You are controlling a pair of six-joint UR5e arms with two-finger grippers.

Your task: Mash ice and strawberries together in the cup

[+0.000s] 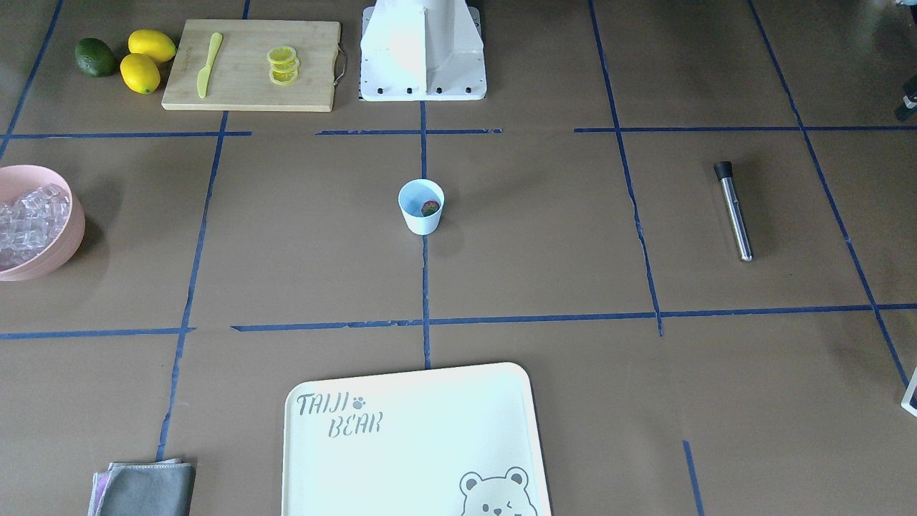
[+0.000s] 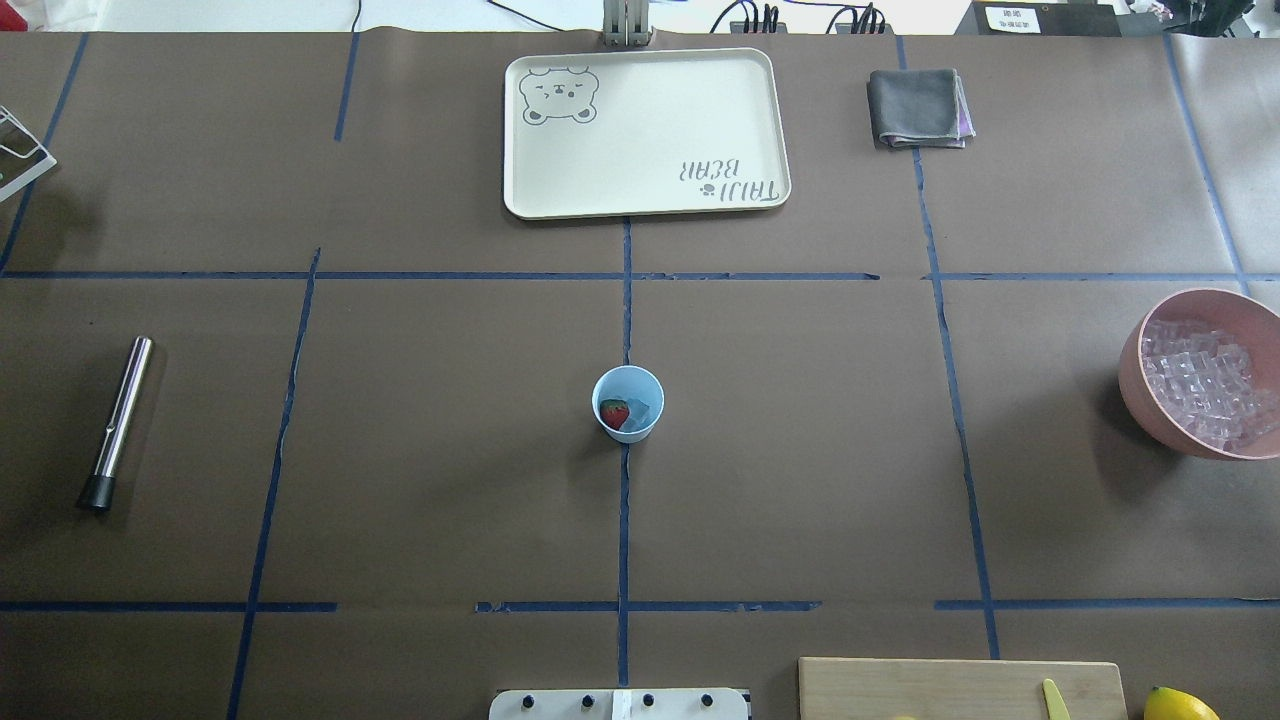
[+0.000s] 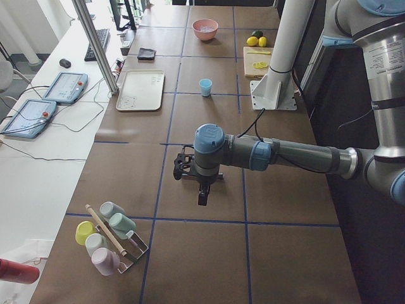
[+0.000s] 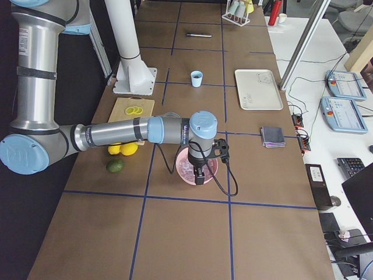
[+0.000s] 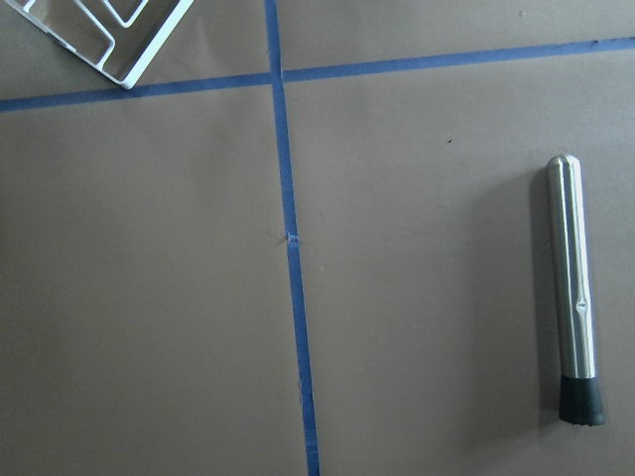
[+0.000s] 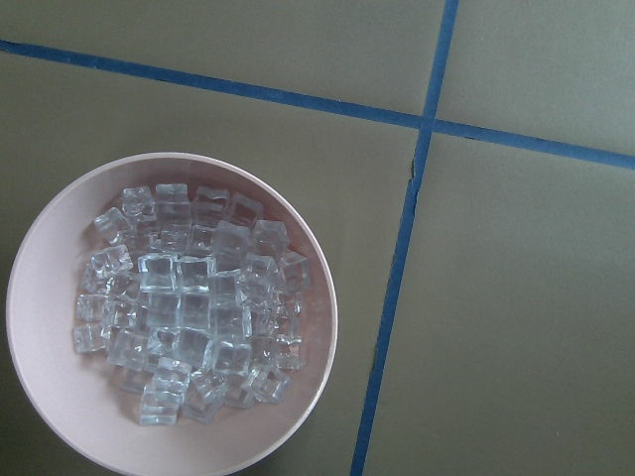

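The cream tray [image 2: 650,130] lies midway along the far edge of the desk [image 2: 450,480]. The pink bowl [image 2: 1131,375] at the right edge is heaped with ice [image 2: 1200,385]. The right gripper [image 4: 200,178] hangs over it, and I cannot tell how wide it stands. The cup [image 1: 421,222] stands at the desk's middle, holding one strawberry [image 2: 614,413] beside an ice cube [image 2: 639,412]. A cutting board [image 1: 251,72] sits toward the robot-side right corner. The steel muddler [image 2: 120,420] lies near the left edge. The left gripper [image 3: 202,200] hangs above that end, its width likewise unreadable.

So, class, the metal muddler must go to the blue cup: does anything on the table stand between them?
Nothing visible does. In the overhead view the muddler lies on the robot's left and the cup at the centre, with only brown table and blue tape lines between them. The tray lies well off that line.
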